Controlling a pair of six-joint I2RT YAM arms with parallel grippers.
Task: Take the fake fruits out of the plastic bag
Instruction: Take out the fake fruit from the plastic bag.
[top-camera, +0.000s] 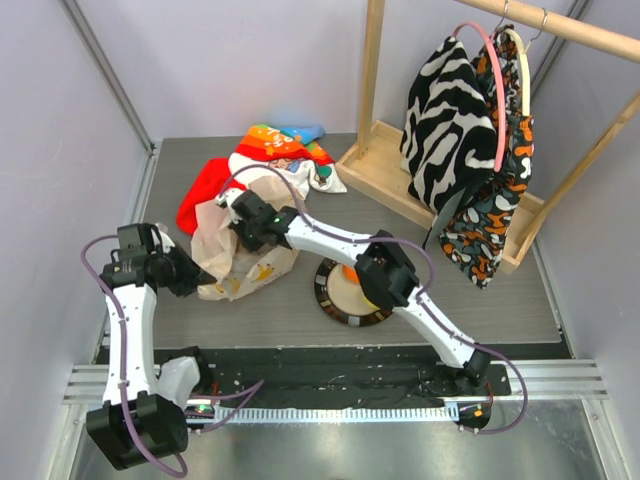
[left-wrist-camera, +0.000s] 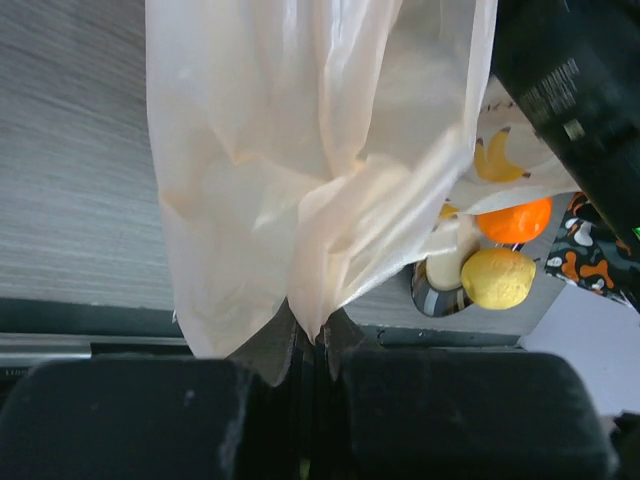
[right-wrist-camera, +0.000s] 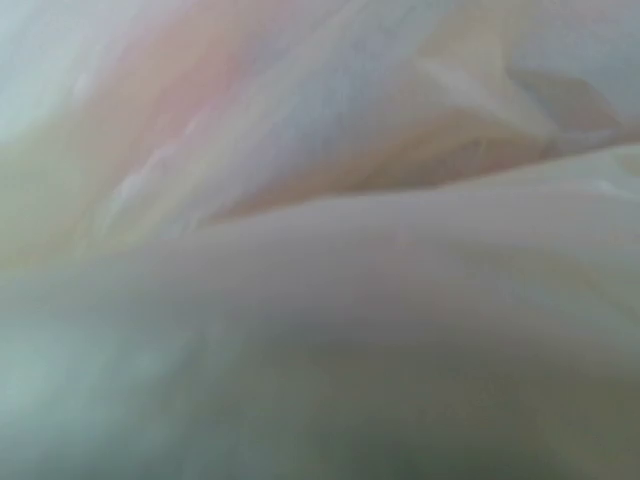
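- The left gripper (left-wrist-camera: 312, 345) was clenched on a gathered fold of the plastic bag (left-wrist-camera: 280, 180), pinching the film at the bottom centre of the left wrist view. That hold should be kept firm and a little raised so the mouth stays open.
- The bag lay crumpled on the table at centre left of the top view, just beside the red cloth (top-camera: 200, 195).
- The right gripper (top-camera: 243, 222) was pushed into the bag's upper end with its jaws closed. Its own camera showed only blurred cream film, so I could not tell whether it had a fruit, the film, or nothing.
- Judgement: lift slowly and watch the bag. If the film rises with the fingers, the grip has caught plastic and should be released and retried deeper.
- An orange (left-wrist-camera: 515, 221) and a lemon (left-wrist-camera: 497, 278) already sat on the plate (top-camera: 335, 305), to the right of the bag. The next fruit should go beside them, set down low so it does not roll.
- No fruit inside the bag was visible, so probably several remained to be found by feel.
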